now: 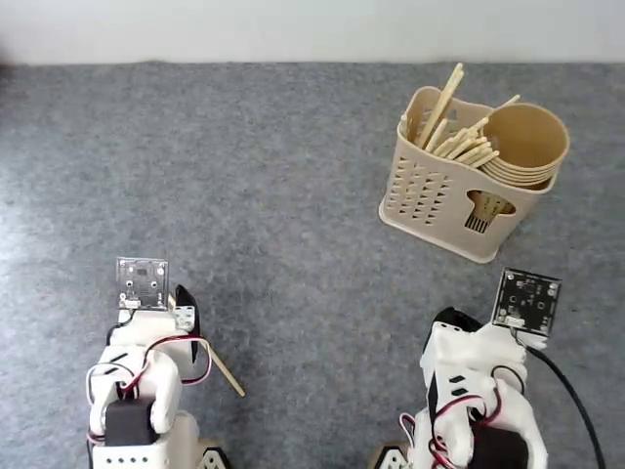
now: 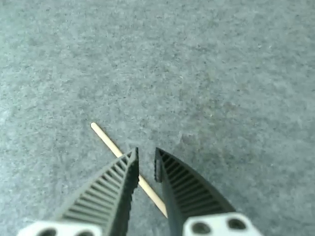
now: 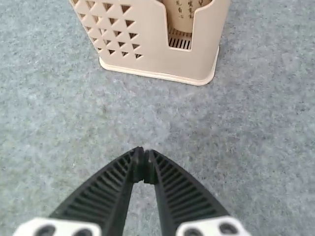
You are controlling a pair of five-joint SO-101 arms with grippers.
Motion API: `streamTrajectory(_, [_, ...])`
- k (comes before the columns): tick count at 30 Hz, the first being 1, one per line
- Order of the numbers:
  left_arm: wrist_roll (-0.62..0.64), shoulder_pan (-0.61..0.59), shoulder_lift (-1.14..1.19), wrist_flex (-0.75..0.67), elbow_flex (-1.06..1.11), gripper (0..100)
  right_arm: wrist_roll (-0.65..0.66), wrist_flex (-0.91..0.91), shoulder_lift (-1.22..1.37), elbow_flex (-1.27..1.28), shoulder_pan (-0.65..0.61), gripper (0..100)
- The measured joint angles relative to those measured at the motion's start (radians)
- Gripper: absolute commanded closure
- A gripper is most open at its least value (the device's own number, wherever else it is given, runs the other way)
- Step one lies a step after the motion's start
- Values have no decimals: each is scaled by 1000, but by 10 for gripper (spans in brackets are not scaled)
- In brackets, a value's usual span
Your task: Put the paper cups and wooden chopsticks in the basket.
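The worktop [image 1: 244, 176] is covered by a grey, speckled, felt-like surface. Along its far edge a pale, plain strip [image 1: 293, 29] is seen; whether it is a wall cannot be told. The scene is lit evenly, and only soft shadows are cast.

At about 7 o'clock on the table [image 1: 293, 195], the loose chopstick [image 1: 227, 375] has its 11 o'clock end tucked under the left arm [image 1: 146, 362]. In the left wrist view one end passes behind a finger of the left end effector [image 2: 146, 160]. At 1 o'clock the basket [image 1: 430, 186] hides the lower parts of the bundled chopsticks [image 1: 467, 149] and of the stacked paper cups [image 1: 527, 142], whose number cannot be told. The right wrist view's edge cuts off the basket's rim.
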Motion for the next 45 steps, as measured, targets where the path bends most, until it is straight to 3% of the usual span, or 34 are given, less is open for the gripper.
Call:
streamTrajectory(8, [21, -14, 207, 21, -204, 945, 0, -3, -18, 25, 0, 990])
streamTrajectory(14, [29, -15, 540, 21, -379, 945, 0, -5, -21, 74, 0, 990])
streamTrajectory(23, [31, -25, 882, 2, -443, 942, 0, -75, -15, 256, 2, 990])
streamTrajectory(31, [135, -164, 1026, -91, -443, 773, 0, -75, -15, 290, 0, 990])
streamTrajectory(36, [152, -176, 1152, -140, -443, 781, 0, -98, -15, 330, 2, 990])
streamTrajectory(45, [161, -180, 1412, -273, -522, 885, 0, -106, -15, 330, 0, 990])
